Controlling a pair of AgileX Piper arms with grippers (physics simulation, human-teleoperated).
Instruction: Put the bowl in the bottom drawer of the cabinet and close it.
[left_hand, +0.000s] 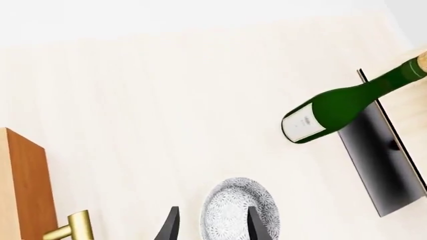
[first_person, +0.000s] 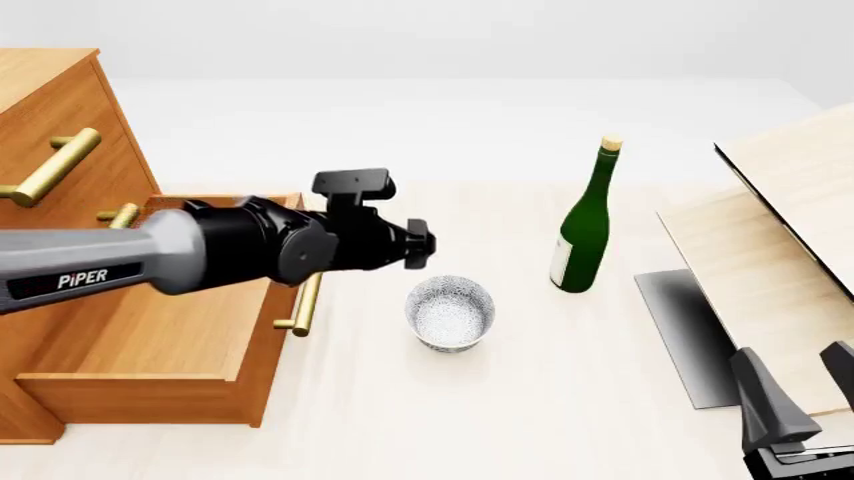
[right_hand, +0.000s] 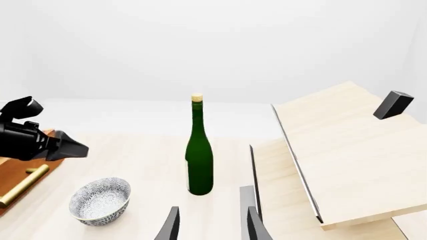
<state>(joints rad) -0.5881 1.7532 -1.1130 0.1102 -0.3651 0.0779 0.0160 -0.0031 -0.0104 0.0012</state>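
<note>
— Speckled bowl (first_person: 451, 313): where?
— On the table, just beside the open bottom drawer (first_person: 147, 330).
— Grippers?
— Left gripper (left_hand: 210, 227) spread wide short of it, not touching; right gripper (right_hand: 212, 225) parted, holding nothing.

the bowl (first_person: 450, 312) was white, covered in a fine grey speckled pattern. the cabinet (first_person: 60, 120) and its bottom drawer (first_person: 160, 340) were orange-brown wood, fitted with brass handles (first_person: 51, 167). the bottle (first_person: 585, 225) was dark green, with a white label and a pale cork-coloured top. the boards (first_person: 787, 230) were pale light wood, edged in black, over a dark grey panel (first_person: 687, 335). the table (first_person: 534, 400) was cream. the left arm (first_person: 200, 250) was seen in grey and black, marked with white lettering.
</note>
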